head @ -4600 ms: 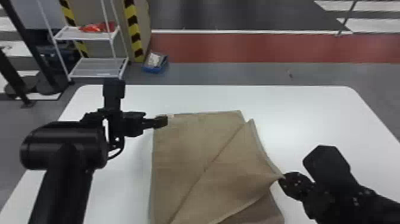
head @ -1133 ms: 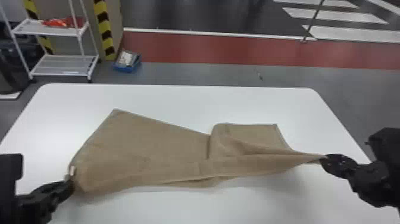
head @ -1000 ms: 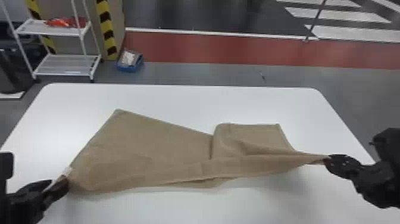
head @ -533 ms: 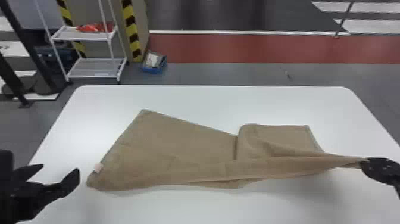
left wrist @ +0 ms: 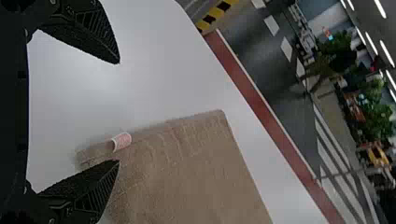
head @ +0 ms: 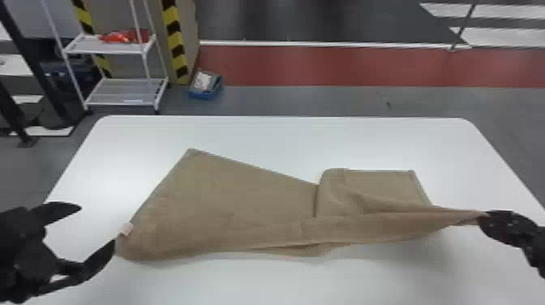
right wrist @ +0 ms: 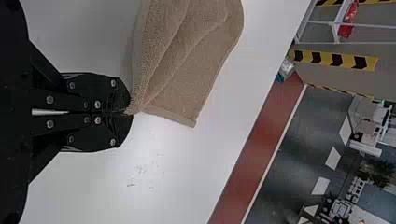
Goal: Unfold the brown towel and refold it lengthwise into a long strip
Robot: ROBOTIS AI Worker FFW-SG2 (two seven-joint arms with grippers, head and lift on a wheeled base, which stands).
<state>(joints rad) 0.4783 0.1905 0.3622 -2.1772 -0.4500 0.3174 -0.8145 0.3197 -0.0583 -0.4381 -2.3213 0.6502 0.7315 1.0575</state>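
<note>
The brown towel (head: 251,194) lay askew on the table (head: 284,138), seemingly part unfolded, one corner (head: 466,217) pinched in the right claw (right wrist: 130,112), the left claw (left wrist: 118,112) spread, and the lengthwise fold looked unfinished.

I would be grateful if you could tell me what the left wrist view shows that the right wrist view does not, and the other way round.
Left wrist view: the left gripper, its jaws wide apart, and the pale tag at the edge of the towel.

Right wrist view: the right gripper, its jaws shut on a gathered bit of the towel, and, past the table, part of a white shelf with something red on it.

Both: the towel, the table, and the red floor strip beyond.
</note>
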